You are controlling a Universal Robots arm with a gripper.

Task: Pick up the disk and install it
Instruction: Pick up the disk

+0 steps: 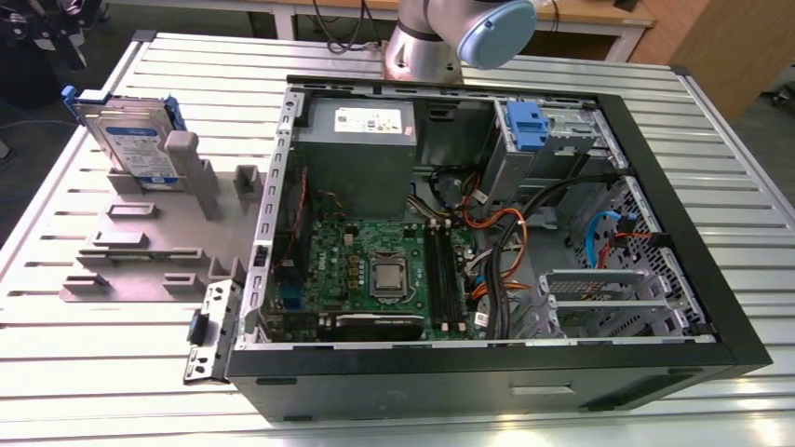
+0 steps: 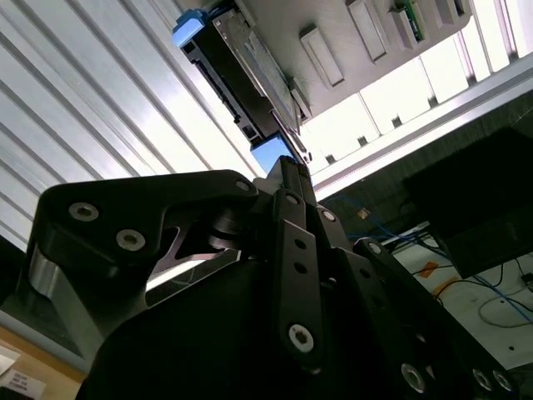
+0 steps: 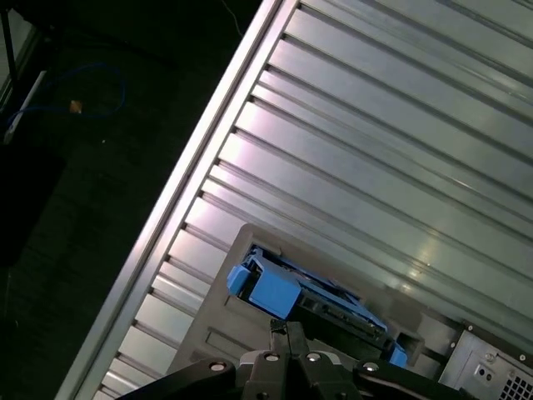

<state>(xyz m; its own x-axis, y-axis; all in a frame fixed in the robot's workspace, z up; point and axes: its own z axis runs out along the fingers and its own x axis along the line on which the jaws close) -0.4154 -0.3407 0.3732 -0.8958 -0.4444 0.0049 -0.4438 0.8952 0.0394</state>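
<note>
Blue-framed, the disk (image 1: pixel 128 140) stands on edge in a grey rack (image 1: pixel 137 251) at the exterior view's left, on the slatted metal table (image 1: pixel 74 372). Right of it sits the open computer case (image 1: pixel 497 368). In the first wrist view the gripper (image 3: pixel 287 327) is apart from the disk, jaws together, empty.

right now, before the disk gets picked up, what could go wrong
1. The disk stands on edge in the grey holder, close against a post; an off-centre grasp could tilt or jam it.
2. The gripper looks shut while aimed at the disk; lowered that way, it might strike the disk's upper edge.
3. Loose cables lie beside the drive bay and could snag the disk.
</note>
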